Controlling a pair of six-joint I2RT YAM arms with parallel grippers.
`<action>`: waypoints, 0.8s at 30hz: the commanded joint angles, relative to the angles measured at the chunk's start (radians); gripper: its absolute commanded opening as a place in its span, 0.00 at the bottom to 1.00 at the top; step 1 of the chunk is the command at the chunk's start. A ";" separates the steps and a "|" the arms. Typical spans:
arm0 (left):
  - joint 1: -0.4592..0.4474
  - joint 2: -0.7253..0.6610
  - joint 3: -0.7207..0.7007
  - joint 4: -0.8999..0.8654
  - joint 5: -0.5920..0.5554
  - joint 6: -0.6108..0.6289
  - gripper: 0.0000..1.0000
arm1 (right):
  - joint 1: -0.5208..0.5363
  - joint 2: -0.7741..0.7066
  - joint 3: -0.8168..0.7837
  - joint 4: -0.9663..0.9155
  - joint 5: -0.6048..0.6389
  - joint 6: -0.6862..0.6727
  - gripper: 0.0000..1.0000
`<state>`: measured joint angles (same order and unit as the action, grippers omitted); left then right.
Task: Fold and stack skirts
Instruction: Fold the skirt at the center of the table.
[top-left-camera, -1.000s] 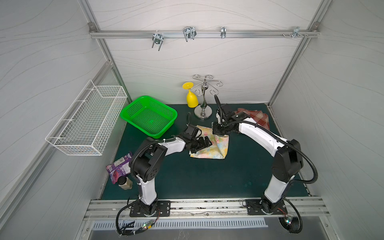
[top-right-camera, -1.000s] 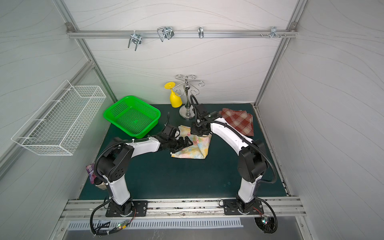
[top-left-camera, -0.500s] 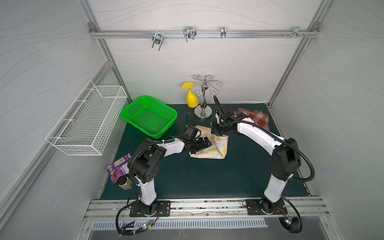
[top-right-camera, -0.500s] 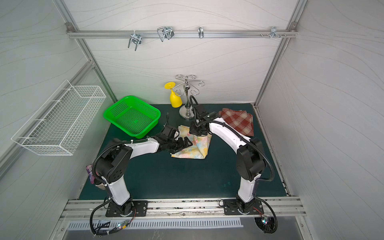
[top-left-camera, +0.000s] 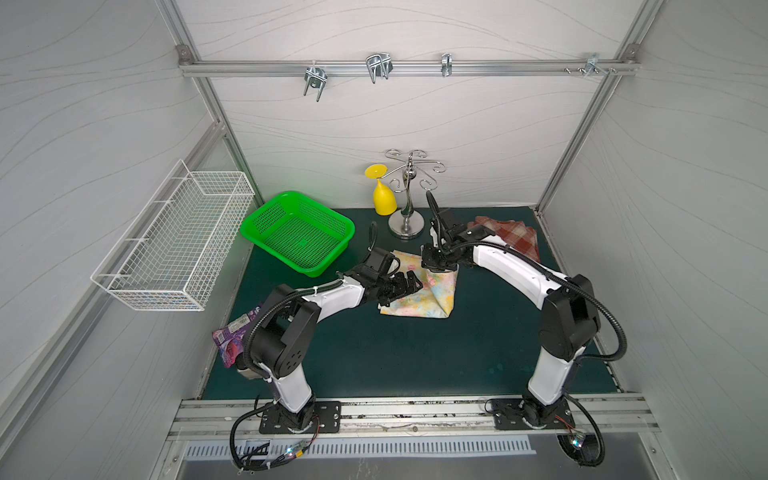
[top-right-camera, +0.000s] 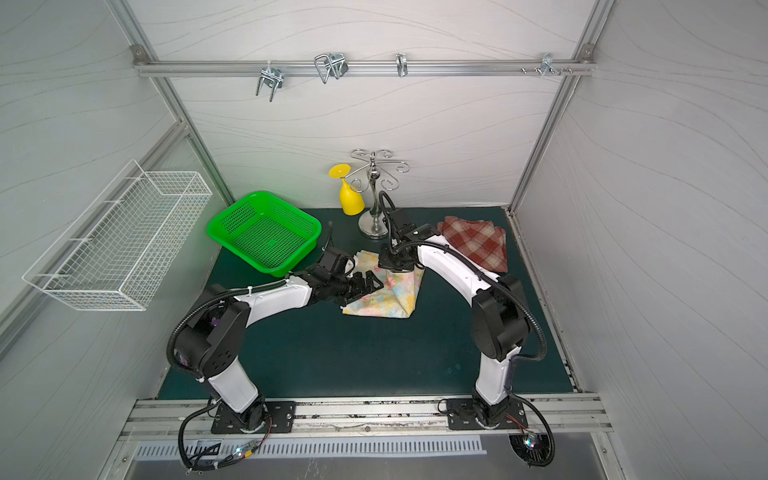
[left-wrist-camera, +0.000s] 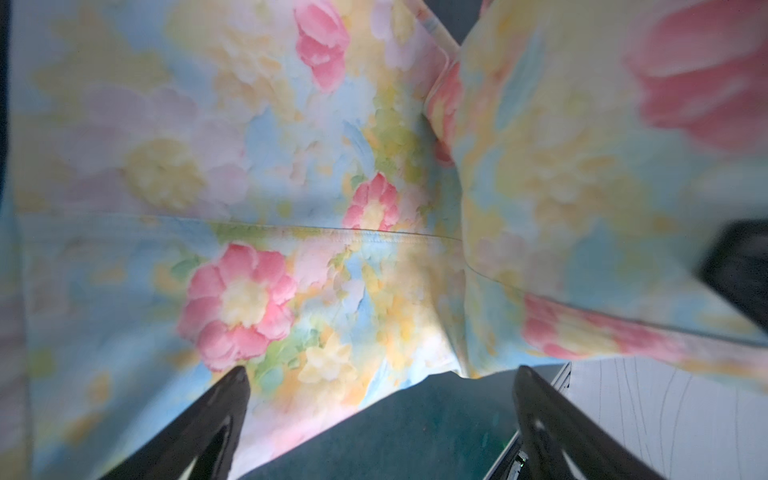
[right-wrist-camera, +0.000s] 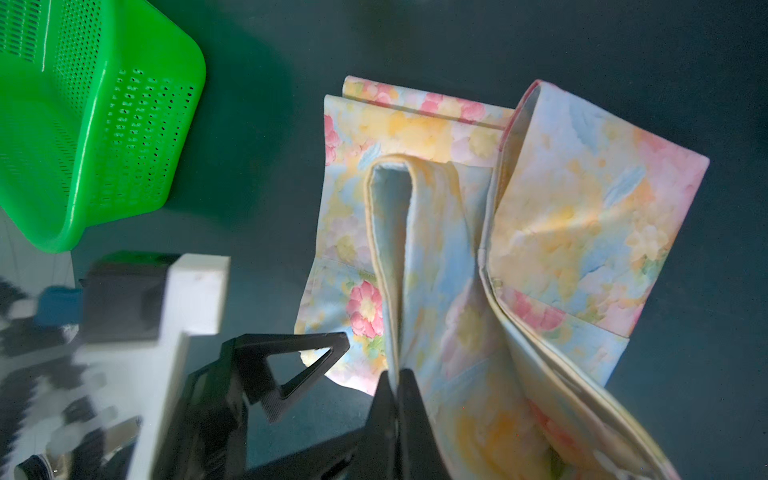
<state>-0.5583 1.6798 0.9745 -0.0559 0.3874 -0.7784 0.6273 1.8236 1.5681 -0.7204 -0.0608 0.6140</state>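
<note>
While the right gripper (right-wrist-camera: 394, 380) stands clamped on a raised fold of the floral skirt (top-left-camera: 419, 299), the left gripper (top-left-camera: 406, 283) hangs with its jaws wide apart over the side of that cloth nearer the green basket (top-left-camera: 249, 227), holding nothing. The floral skirt lies mid-mat between the two arms, one part pulled up into a tent and the rest flat on the green mat (top-left-camera: 395, 353). The plaid skirt (top-right-camera: 478, 245) lies in the far right corner, well apart from it.

The thin fabric could slip from the pinch if it is carried over quickly. Nothing visibly pins the flat part, so a pull could drag the whole garment across the mat rather than fold it. The raised fold looks skewed and could land crooked. The open left fingers (left-wrist-camera: 230, 399) could also snag a loose edge.

How many layers the right jaws hold cannot be told. Both top views hide those fingertips under the wrist. Whether the left fingers touch the cloth is unclear, since the left wrist view is close and blurred. The right arm covers part of the plaid skirt's near edge.
</note>
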 joint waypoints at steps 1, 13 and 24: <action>-0.002 -0.054 -0.016 -0.013 -0.030 0.000 0.99 | 0.006 0.031 0.016 0.018 0.000 0.017 0.00; 0.045 -0.115 -0.168 0.038 -0.032 -0.024 0.99 | 0.034 0.113 0.013 0.091 -0.052 0.073 0.00; 0.070 -0.064 -0.199 0.087 -0.005 -0.024 0.99 | 0.081 0.178 0.056 0.113 -0.064 0.105 0.00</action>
<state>-0.4915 1.5906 0.7750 -0.0166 0.3679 -0.7918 0.6872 1.9873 1.5974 -0.6266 -0.1169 0.6926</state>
